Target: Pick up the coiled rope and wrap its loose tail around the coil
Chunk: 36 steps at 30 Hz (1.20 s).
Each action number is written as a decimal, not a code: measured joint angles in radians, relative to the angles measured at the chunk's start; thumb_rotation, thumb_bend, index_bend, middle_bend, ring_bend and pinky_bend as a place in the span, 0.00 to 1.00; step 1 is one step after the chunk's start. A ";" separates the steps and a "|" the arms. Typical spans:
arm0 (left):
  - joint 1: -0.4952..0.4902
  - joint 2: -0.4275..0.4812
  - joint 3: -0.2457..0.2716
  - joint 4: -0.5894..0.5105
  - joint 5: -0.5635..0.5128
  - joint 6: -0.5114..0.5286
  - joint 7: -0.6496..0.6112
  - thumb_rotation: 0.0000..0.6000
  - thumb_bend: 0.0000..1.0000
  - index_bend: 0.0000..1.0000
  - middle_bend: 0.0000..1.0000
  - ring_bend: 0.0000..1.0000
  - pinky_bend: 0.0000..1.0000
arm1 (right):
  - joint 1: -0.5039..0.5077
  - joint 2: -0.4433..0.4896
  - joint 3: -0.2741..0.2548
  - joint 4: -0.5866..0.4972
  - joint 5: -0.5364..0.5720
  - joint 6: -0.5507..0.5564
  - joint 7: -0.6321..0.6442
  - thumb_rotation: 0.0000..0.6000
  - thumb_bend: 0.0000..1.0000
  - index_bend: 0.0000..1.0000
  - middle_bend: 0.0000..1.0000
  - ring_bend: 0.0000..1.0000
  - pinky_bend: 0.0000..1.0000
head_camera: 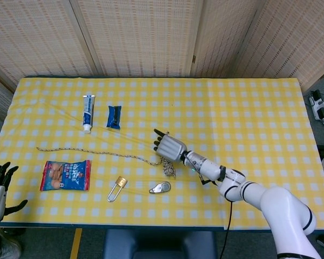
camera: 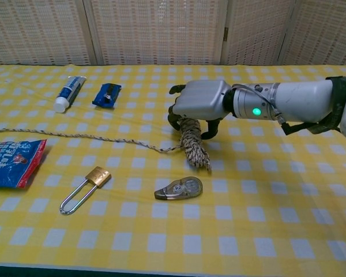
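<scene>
No step is complete: at frame centre we see the right hand [camera: 197,103] curling over the coiled rope [camera: 194,144] on the bench [camera: 288,190], grip unconfirmed; the loose tail [camera: 75,137] lies unwrapped, trailing left.

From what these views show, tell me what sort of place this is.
Probably a robot test bench: a table under yellow checked cloth, woven screens behind, unrelated props like a padlock and toothpaste tube.

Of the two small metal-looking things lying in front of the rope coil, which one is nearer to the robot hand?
The grey tape dispenser, just below the coil's lower end and the right robot hand. The brass padlock lies further left.
</scene>
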 measured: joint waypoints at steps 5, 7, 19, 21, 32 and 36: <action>0.000 0.000 0.001 0.000 -0.001 -0.004 0.000 1.00 0.15 0.18 0.08 0.07 0.00 | 0.006 -0.018 -0.018 0.027 -0.012 0.030 0.034 1.00 0.31 0.41 0.32 0.31 0.00; 0.000 0.001 0.001 0.000 -0.002 -0.005 -0.001 1.00 0.15 0.18 0.08 0.07 0.00 | 0.008 -0.026 -0.024 0.039 -0.021 0.048 0.047 1.00 0.31 0.41 0.32 0.31 0.00; 0.002 0.006 0.003 -0.005 -0.011 -0.015 0.001 1.00 0.15 0.19 0.08 0.07 0.00 | 0.028 -0.075 -0.060 0.135 -0.056 0.116 0.096 1.00 0.31 0.40 0.29 0.24 0.00; 0.002 0.007 0.003 -0.006 -0.012 -0.017 0.002 1.00 0.15 0.19 0.08 0.07 0.00 | 0.032 -0.083 -0.069 0.145 -0.062 0.120 0.101 1.00 0.31 0.40 0.29 0.23 0.00; 0.003 0.007 0.004 -0.007 -0.012 -0.018 0.000 1.00 0.15 0.19 0.08 0.07 0.00 | 0.045 -0.110 -0.102 0.190 -0.077 0.124 0.153 1.00 0.31 0.42 0.32 0.29 0.00; 0.005 0.006 0.005 -0.005 -0.011 -0.016 -0.003 1.00 0.15 0.19 0.08 0.07 0.00 | 0.046 -0.112 -0.111 0.199 -0.078 0.130 0.180 1.00 0.31 0.46 0.37 0.34 0.00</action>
